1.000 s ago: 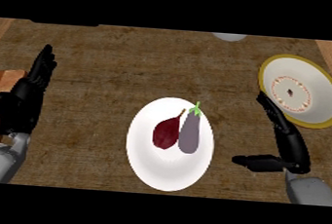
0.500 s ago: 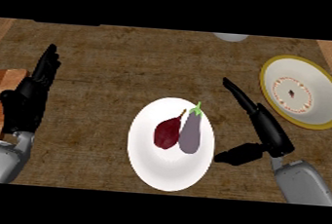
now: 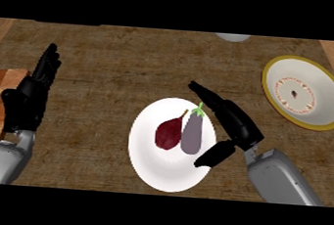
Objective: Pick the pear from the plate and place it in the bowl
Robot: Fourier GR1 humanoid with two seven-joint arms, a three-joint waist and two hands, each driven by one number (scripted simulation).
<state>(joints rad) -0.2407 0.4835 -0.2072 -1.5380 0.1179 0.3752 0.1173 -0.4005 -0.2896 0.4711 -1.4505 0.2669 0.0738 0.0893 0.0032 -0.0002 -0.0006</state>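
The right hand (image 3: 231, 124) hangs over the white plate's (image 3: 167, 173) right rim, fingers (image 3: 210, 99) straight and wide from the thumb, holding nothing. Just left of those fingers, the dark red pear (image 3: 168, 133) lies on the plate touching a purple eggplant (image 3: 192, 132). Beyond the fingertips to the right, well apart, the yellow-rimmed bowl (image 3: 304, 92) sits on the tabletop (image 3: 115, 62). The left hand (image 3: 29, 97) rests open at the left edge.

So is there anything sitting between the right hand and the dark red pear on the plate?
Yes. The purple eggplant lies on the white plate right beside the pear, on the side facing the right hand. The hand's open fingers reach over the plate's right rim, so the eggplant sits in the direct path.
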